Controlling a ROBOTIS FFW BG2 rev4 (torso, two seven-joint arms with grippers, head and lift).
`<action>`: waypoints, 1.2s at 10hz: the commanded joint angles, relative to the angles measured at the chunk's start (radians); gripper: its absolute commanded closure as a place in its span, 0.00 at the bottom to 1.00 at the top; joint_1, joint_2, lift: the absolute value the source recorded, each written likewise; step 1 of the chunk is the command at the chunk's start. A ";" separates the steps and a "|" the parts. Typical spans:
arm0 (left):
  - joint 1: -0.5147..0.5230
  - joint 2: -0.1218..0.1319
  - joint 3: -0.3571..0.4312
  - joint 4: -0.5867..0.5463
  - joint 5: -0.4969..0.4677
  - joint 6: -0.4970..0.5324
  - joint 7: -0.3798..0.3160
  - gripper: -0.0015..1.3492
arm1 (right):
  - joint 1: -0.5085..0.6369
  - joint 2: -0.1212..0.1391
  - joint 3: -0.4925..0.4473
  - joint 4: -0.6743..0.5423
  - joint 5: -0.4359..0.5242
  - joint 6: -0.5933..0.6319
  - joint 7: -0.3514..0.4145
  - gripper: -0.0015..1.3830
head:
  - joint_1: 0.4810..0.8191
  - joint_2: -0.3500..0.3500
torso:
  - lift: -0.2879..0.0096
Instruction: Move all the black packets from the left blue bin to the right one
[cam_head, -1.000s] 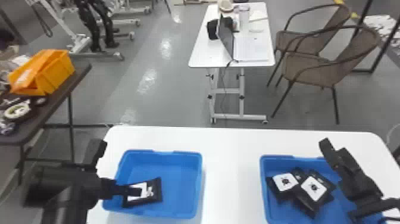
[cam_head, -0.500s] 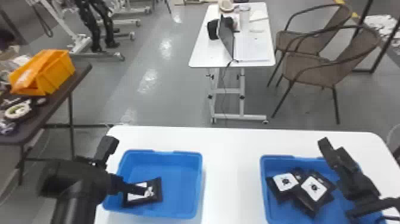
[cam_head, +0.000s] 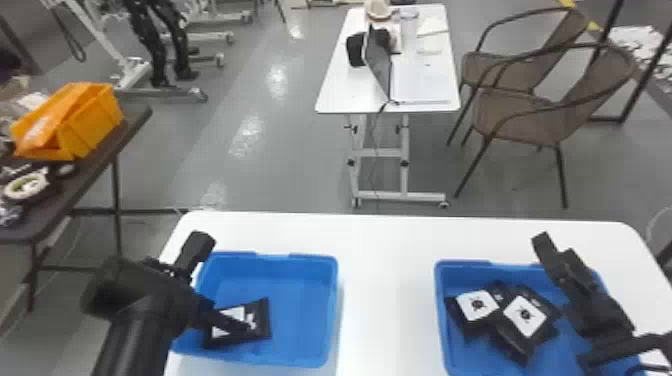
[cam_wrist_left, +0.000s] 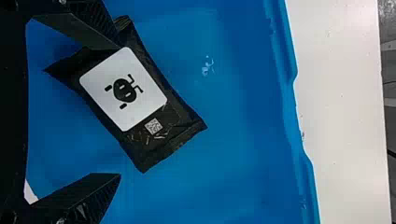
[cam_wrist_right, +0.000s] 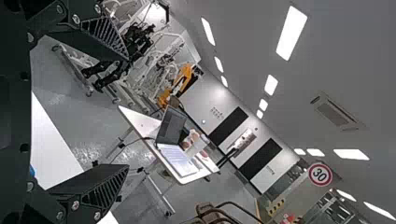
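My left gripper (cam_head: 227, 282) is open over the left side of the left blue bin (cam_head: 300, 310), where one black packet (cam_head: 260, 320) lies flat. In the left wrist view the gripper (cam_wrist_left: 119, 112) has its fingers wide apart; the packet (cam_wrist_left: 152, 126) with its white label is beyond them, one finger overlapping its edge. Several black packets (cam_head: 517, 345) lie piled in the right blue bin (cam_head: 442, 320). My right gripper (cam_head: 560, 300) stays over that bin's right part; in the right wrist view the gripper (cam_wrist_right: 128, 112) is open with nothing between its fingers.
Both bins stand on a white table (cam_head: 385, 300), with a strip of tabletop between them. Behind are a smaller white table (cam_head: 345, 90) with a laptop and two brown chairs (cam_head: 525, 115). A dark side table with an orange bin (cam_head: 95, 120) is at left.
My left arm has shifted right and turned, its gripper now further over the left bin and packet. The right arm and the packets look unmoved.
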 joint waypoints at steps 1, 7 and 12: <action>-0.024 -0.001 -0.008 0.067 -0.007 -0.036 0.021 0.02 | 0.000 0.001 0.000 0.005 -0.007 0.000 0.002 0.15 | 0.63 0.72 | 0.97; -0.080 0.004 -0.021 0.220 -0.001 -0.105 0.076 0.20 | -0.003 0.001 0.005 0.021 -0.036 0.005 0.016 0.15 | 0.63 0.71 | 0.97; -0.081 0.014 -0.011 0.222 0.038 -0.134 0.052 0.79 | -0.008 0.001 0.009 0.035 -0.043 0.018 0.028 0.15 | 0.63 0.71 | 0.97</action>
